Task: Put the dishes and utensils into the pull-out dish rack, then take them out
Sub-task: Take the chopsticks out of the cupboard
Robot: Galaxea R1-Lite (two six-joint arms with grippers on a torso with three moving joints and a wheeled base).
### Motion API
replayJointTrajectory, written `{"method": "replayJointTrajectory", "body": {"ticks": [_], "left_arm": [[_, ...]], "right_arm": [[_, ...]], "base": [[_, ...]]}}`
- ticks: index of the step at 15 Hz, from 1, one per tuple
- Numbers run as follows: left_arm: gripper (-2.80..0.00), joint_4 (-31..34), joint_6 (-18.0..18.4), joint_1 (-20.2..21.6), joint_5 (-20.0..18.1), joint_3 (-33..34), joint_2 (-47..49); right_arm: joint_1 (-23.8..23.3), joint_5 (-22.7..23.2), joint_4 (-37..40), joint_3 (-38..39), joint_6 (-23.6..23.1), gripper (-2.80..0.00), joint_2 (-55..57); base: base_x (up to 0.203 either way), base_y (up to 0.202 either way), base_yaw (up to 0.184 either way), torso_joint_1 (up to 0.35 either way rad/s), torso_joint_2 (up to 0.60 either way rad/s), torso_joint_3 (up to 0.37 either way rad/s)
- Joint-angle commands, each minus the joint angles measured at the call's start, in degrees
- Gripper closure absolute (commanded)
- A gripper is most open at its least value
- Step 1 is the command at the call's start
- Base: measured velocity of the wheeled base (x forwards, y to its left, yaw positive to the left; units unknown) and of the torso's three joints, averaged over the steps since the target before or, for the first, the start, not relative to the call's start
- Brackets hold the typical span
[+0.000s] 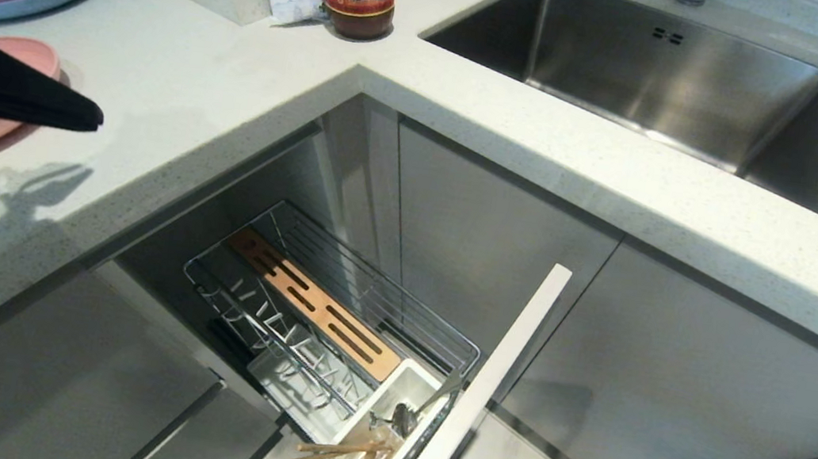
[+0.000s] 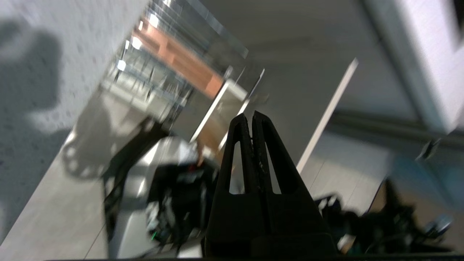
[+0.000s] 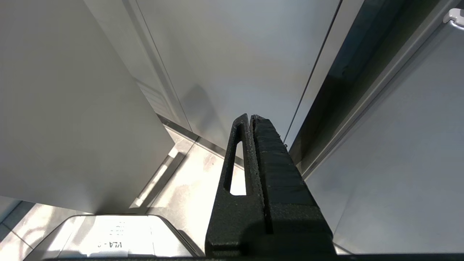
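Left tool (image 1: 92,117), tips together & empty over surface (image 1: 180,93), w/ plate (image 1: 18,50) just behind: spread tips first, then take rim squarely.

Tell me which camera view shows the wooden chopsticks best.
The head view. There the chopsticks show plainly, leaning out of the white utensil cup at the front of the pull-out dish rack. The left wrist view catches the rack only as a blur, chopsticks indistinguishable. The right wrist view shows only cabinet fronts and floor.
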Motion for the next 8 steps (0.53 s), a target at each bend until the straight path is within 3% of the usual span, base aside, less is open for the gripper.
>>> {"method": "replayJointTrajectory", "body": {"ticks": [1,5,7,8], "left_arm": [[0.00,5.5,2.4,-2.1,-0.3,-0.9,3.8],[0.00,6.7,0.4,-13.7,-0.2,2.5,4.0],[0.00,1.5,-2.1,-18.7,1.6,8.5,4.0],[0.00,-2.2,-3.9,-21.4,4.9,11.6,4.2]], "right_arm": [[0.0,0.0,0.0,0.1,0.0,0.00,-0.2],[0.0,0.0,0.0,0.1,0.0,0.00,-0.2],[0.0,0.0,0.0,0.1,0.0,0.00,-0.2],[0.0,0.0,0.0,0.1,0.0,0.00,-0.2]], "base": [[0.000,0.000,0.000,0.000,0.00,0.000],[0.000,0.000,0.000,0.000,0.00,0.000],[0.000,0.000,0.000,0.000,0.00,0.000],[0.000,0.000,0.000,0.000,0.00,0.000]]}}
